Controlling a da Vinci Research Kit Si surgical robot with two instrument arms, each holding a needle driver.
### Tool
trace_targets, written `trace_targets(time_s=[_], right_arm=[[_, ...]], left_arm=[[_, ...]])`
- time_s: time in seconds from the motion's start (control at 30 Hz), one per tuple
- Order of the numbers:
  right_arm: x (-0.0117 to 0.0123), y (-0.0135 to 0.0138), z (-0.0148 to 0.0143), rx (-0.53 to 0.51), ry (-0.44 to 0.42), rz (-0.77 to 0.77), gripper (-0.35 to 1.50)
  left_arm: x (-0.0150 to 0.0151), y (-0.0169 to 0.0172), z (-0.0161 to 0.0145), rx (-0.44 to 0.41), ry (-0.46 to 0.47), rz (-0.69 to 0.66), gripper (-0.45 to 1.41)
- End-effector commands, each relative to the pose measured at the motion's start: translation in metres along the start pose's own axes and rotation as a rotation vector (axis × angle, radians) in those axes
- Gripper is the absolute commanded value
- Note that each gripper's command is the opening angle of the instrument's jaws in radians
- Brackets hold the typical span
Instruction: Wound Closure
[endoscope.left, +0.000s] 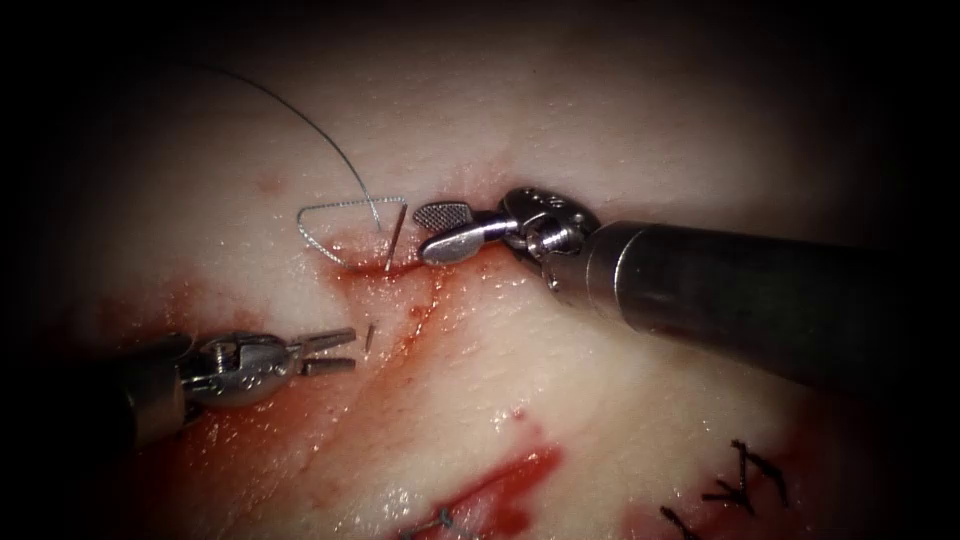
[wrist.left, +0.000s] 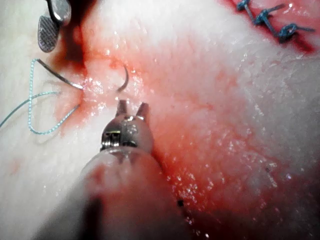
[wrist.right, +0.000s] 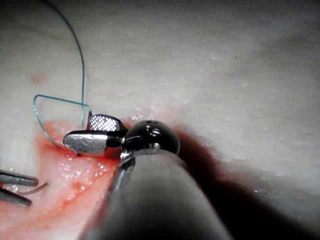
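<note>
Tissue lies bare and open across the upper and right of the endoscope frame; old stitches sit at lower right. Needle is in the tissue at the cut, tail end standing up, tip emerging lower down. Right tool, jaws apart, holds nothing, just right of the tail. Left tool, jaws slightly apart, empty, just left of the tip. Thread loops at upper left.

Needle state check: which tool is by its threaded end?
The right tool, open, empty, beside the needle's threaded end. The left tool, open, empty, sits at the other end; the needle's middle is in the tissue.
</note>
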Motion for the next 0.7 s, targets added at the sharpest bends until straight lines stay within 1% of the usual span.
trace_targets(time_s=[0.03,0.13,0.23,0.37,0.5,0.6,0.67,0.7], right_arm=[[0.0,0.0009,0.0009,0.002,0.0,-0.006,1.13],[-0.0003,0.0015,0.0006,-0.005,0.005,-0.013,1.13],[-0.0003,0.0018,0.0004,-0.01,0.007,-0.015,1.11],[-0.0003,0.0018,0.0004,-0.014,0.01,-0.016,1.09],[-0.0006,0.0018,0.0005,-0.015,0.011,-0.018,1.08],[-0.0008,0.0017,0.0006,-0.016,0.012,-0.019,1.06],[-0.0008,0.0017,0.0007,-0.014,0.011,-0.019,1.04],[-0.0009,0.0016,0.0007,-0.015,0.011,-0.019,1.01]], left_arm=[[0.0001,-0.0006,0.0005,0.009,0.007,0.004,0.37],[0.0008,-0.001,0.0003,0.029,0.036,0.004,0.34],[0.0014,-0.001,0.0004,0.002,0.11,0.007,0.27],[0.002,-0.0015,0.0008,-0.013,0.171,0.023,0.27],[0.0023,-0.0025,0.0013,-0.018,0.186,0.039,0.27],[0.002,-0.0032,0.002,-0.021,0.196,0.024,0.37],[0.0018,-0.0031,0.0023,-0.025,0.198,0.024,0.39],[0.0015,-0.003,0.0026,-0.044,0.191,0.015,0.39]])
